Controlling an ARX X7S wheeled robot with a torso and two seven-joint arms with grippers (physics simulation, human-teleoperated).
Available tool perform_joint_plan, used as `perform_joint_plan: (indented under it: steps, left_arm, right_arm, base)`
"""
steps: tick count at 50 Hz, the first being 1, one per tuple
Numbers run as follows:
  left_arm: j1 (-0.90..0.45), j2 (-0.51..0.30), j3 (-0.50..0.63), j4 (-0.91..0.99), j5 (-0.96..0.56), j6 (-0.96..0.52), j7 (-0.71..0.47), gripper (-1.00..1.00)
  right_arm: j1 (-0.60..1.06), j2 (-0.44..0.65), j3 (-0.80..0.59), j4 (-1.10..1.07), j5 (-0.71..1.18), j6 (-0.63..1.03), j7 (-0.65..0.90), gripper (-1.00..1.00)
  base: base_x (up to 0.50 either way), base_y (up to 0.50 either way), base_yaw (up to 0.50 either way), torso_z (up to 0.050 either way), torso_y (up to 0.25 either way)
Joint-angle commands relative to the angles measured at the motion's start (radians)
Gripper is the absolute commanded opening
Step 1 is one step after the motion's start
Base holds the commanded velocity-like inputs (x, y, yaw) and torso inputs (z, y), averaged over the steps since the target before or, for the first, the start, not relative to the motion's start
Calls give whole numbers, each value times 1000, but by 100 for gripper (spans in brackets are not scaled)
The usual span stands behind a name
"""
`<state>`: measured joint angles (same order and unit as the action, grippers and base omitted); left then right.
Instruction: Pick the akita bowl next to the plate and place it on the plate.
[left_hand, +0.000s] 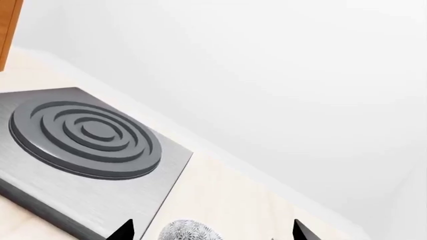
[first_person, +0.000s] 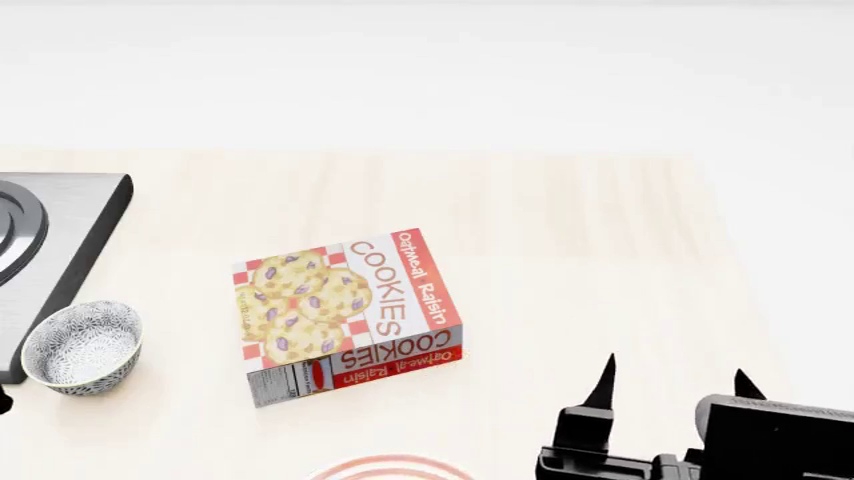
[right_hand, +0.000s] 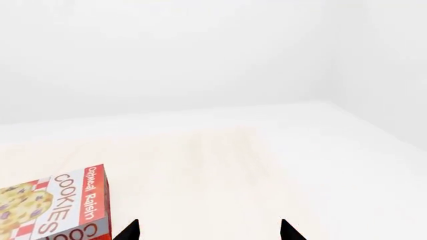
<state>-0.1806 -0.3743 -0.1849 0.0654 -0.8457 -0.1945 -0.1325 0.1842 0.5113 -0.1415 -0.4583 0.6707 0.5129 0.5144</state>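
Observation:
A speckled grey-black akita bowl (first_person: 82, 346) with a white inside stands upright at the counter's left, against the stove's front corner. In the left wrist view, that bowl (left_hand: 190, 231) lies just ahead of my left gripper (left_hand: 213, 233), between its two widely spread black fingertips (left_hand: 124, 231), and nothing is held. Only a sliver of the plate (first_person: 391, 467), with its red rings, shows at the head view's lower edge, well right of the bowl. My right gripper (first_person: 675, 385) hovers open over bare counter at the lower right, its tips (right_hand: 131, 231) spread with nothing between them.
A box of oatmeal raisin cookies (first_person: 346, 313) lies flat mid-counter, between the bowl and my right gripper, just beyond the plate. A grey stove plate with a ringed burner (left_hand: 85, 135) fills the far left. A white wall backs the pale wooden counter (first_person: 561, 230).

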Motion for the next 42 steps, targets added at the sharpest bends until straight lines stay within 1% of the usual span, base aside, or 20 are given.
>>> perform_joint_plan:
  steps: [1,20,25,42]
  left_arm:
    - [7,-3,-1,14,-4,0,-6,100]
    - [9,-8,4,16,5,12,0,100]
    - [10,-6,8,9,19,26,6,100]
    - [16,-14,-4,53,-8,23,-1,100]
  right_arm:
    - [-29,21,39,-41,0,-12,28,100]
    - [-77,70,127,-139,41,1,86,100]
    - [-79,79,134,-163,46,8,95,100]
    - [-89,110,176,-249,83,31,134,100]
  base:
    - [0,0,0,0,0]
    - [0,0,0,0,0]
    - [0,0,0,0,0]
    - [0,0,0,0,0]
